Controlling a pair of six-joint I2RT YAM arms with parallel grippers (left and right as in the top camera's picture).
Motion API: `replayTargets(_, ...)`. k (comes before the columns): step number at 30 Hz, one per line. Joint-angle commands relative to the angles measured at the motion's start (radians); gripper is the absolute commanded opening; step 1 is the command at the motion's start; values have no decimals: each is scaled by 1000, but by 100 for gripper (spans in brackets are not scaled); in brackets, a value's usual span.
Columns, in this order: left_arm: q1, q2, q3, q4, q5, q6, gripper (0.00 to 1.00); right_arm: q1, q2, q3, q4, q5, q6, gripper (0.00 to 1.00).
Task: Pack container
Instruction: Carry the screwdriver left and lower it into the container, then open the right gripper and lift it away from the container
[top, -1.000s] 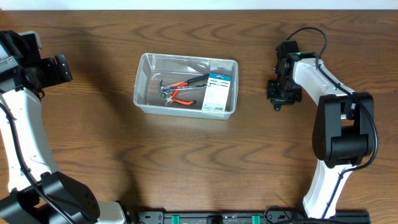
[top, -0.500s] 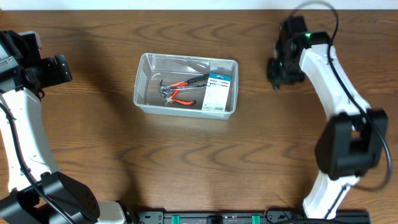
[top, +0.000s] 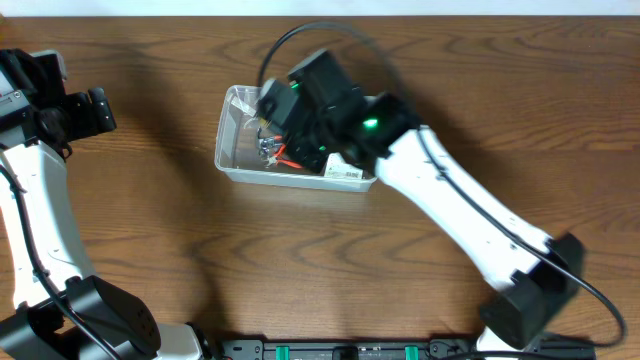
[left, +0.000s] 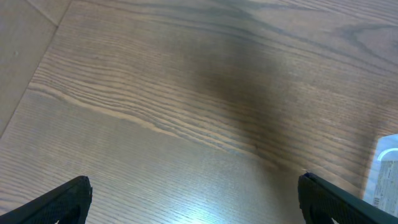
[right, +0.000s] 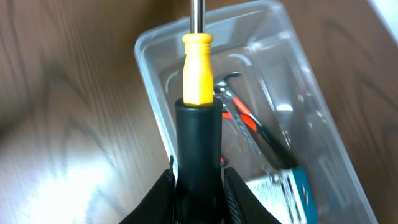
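Right arm (top: 450, 200) stretched over container (top: 224, 150), jaws clamping screwdriver (right: 198, 62), left arm (top: 30, 200) aside

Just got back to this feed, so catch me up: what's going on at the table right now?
The right gripper is shut on a screwdriver with a black-and-yellow handle and holds it above the clear plastic rectangular tub, not yet released. Inside the tub lie red-handled pliers and a small white-and-blue box. The left gripper is open over the wooden table off to the left, holding nothing.
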Motion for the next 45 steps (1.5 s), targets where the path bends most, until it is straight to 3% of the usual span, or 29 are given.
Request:
replayTargets(1,3,7,6,0,-2,-6,98,-10,104,-8,23,8,-259,1)
replayTargets(6,3,7,6,0,-2,-6,98,-37,208,-8,105,9,-392,1)
replayTargets(15,3,7,6,0,-2,-6,98,-88,290,-8,193,-70,-391,1)
replayTargets(23,3,7,6,0,-2,-6,98,-85,291,-8,147,-122,-388,3)
replayTargets(25,3,7,6,0,-2,-6,98,-87,291,-8,138,-108,-381,16)
replayTargets(26,3,7,6,0,-2,-6,98,-87,291,-8,139,-85,-352,32)
replayTargets(28,3,7,6,0,-2,-6,98,-88,287,-5,138,-43,-304,48)
replayTargets(32,3,7,6,0,-2,-6,98,-95,244,2,138,60,-180,62)
replayTargets(33,3,7,6,0,-2,-6,98,-100,222,4,138,68,-156,71)
replayTargets(35,3,7,6,0,-2,-6,98,-109,175,8,139,69,-124,79)
replayTargets(38,3,7,6,0,-2,-6,98,-135,83,24,140,69,-44,79)
replayTargets(42,3,7,6,0,-2,-6,98,-196,-39,27,135,69,84,71)
replayTargets(45,3,7,6,0,-2,-6,98,-264,-106,27,114,69,184,72)
